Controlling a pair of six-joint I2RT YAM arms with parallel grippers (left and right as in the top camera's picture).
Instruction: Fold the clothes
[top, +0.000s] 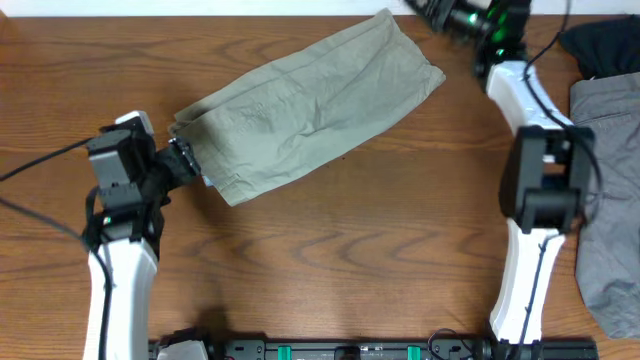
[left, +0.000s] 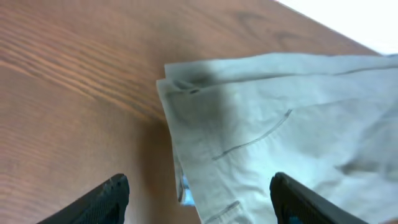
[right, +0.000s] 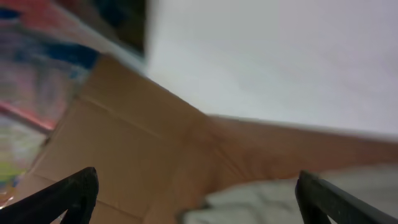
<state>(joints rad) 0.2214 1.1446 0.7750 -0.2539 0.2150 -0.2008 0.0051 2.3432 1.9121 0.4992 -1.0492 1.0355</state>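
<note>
The khaki-green shorts (top: 310, 105) lie folded lengthwise in a long band, slanting from lower left to the far right of the wooden table. My left gripper (top: 188, 160) is open at the band's lower-left end; in the left wrist view its fingers (left: 198, 202) straddle the layered corner of the shorts (left: 273, 124), with a stitched pocket line showing. My right gripper (top: 435, 14) is open at the table's far edge, just beyond the shorts' upper-right end; in the blurred right wrist view its fingers (right: 199, 196) frame a bit of pale cloth (right: 261, 202).
A grey garment (top: 610, 200) lies along the right edge of the table with a black garment (top: 605, 45) behind it. A brown cardboard box (right: 124, 149) and a white wall show beyond the far edge. Bare wood lies in front of the shorts.
</note>
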